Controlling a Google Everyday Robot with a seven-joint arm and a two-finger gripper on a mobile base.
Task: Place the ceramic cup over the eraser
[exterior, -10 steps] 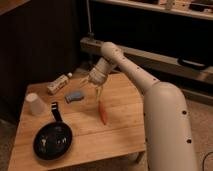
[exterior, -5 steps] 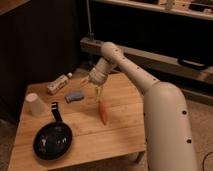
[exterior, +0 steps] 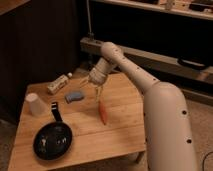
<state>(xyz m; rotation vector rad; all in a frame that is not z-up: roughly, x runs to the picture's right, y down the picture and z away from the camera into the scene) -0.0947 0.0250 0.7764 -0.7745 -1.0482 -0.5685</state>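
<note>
The gripper (exterior: 98, 94), open, hangs mid-bench by the carrot (exterior: 103, 113); reaching the left-edge ceramic cup (exterior: 33, 104) may nudge the eraser (exterior: 76, 95).

Warm light falls on the table (exterior: 122, 131), dark behind; the tool (exterior: 98, 93) hangs lit above the carrot (exterior: 103, 114).

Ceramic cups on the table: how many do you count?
1. The ceramic cup stands near the left edge of the table, behind the frying pan. The gripper hangs apart from it, right of the eraser, near the carrot. None seems hidden.
</note>
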